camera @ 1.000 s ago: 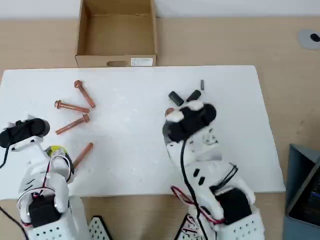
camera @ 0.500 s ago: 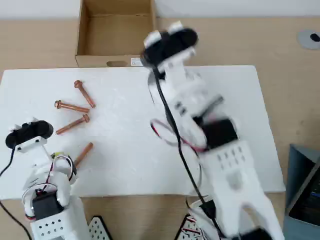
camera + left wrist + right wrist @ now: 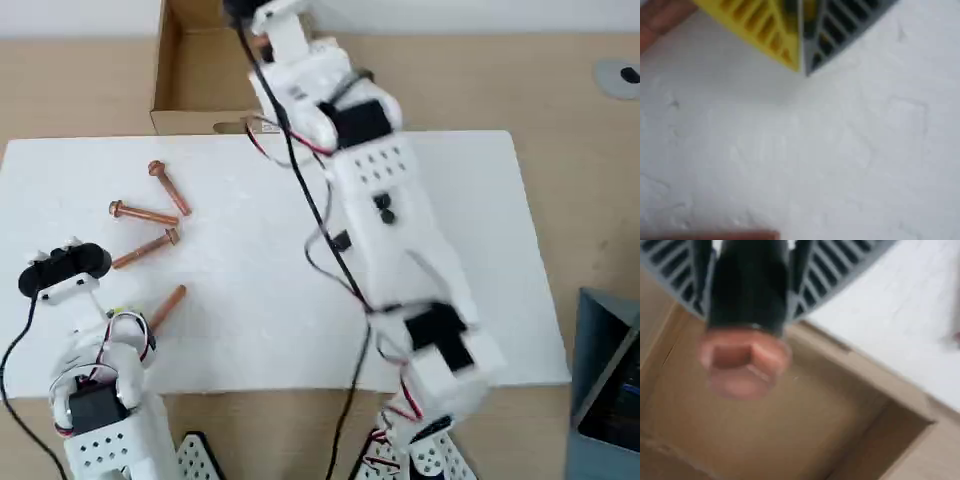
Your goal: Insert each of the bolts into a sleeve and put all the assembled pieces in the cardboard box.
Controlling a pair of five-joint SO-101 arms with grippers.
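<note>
In my right wrist view the right gripper (image 3: 750, 270) is clamped on a sleeve (image 3: 747, 290) with a bolt (image 3: 742, 360) in it, above the box (image 3: 865, 365) floor. The high view shows that arm (image 3: 390, 220) stretched across the mat (image 3: 250, 300)'s middle to its far edge. My left gripper (image 3: 802, 60) is closed on nothing low over the mat, with four loose bolts (image 3: 143, 213) near it.

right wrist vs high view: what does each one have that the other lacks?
Right wrist: jaws clamped on a black cylindrical sleeve, a copper bolt head poking out of its end. High: four loose copper bolts and the left arm. Both: the brown cardboard box and the white foam sheet.
</note>
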